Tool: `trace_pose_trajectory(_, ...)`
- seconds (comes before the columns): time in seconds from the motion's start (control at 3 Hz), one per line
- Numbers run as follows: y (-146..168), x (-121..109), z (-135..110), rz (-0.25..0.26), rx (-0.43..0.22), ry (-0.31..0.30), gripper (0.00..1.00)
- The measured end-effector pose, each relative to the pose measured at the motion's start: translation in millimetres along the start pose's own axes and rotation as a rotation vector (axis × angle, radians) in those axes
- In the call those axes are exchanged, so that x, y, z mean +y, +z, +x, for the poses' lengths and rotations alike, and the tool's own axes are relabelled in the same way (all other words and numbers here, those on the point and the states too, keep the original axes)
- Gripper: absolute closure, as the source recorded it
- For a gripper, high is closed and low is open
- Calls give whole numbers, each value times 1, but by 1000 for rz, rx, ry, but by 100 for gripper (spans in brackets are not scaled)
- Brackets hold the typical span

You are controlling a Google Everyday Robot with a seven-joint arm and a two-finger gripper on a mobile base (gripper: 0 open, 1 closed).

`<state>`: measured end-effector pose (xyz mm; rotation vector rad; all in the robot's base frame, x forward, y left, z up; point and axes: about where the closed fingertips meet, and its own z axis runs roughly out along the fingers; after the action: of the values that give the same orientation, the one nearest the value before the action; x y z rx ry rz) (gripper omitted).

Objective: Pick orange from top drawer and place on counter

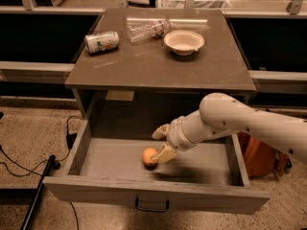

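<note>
The orange (pixel 149 156) lies on the floor of the pulled-out top drawer (pixel 120 191), a little left of its middle. My gripper (pixel 161 144) is down inside the drawer, just right of the orange. It is open, and its lower finger (pixel 166 153) touches or nearly touches the fruit's right side; the upper finger (pixel 160 132) is above and behind it. The white arm comes in from the right over the drawer's right wall. The counter (pixel 158 61) is the grey-brown top of the cabinet above the drawer.
On the counter lie a tipped drink can (pixel 101 41), a clear plastic bottle (pixel 146 28) on its side and a pale bowl (pixel 183 41). An orange backpack (pixel 261 157) stands right of the drawer. Cables and a dark pole (pixel 41 186) lie on the floor at left.
</note>
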<state>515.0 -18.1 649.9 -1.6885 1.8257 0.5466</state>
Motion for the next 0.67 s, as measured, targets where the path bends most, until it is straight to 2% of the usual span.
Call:
trace_pose_trajectory(0.33, 23, 9, 8, -50, -37, 14, 42)
trace_pose_trajectory(0.67, 42, 21, 5, -114, -80, 3, 45)
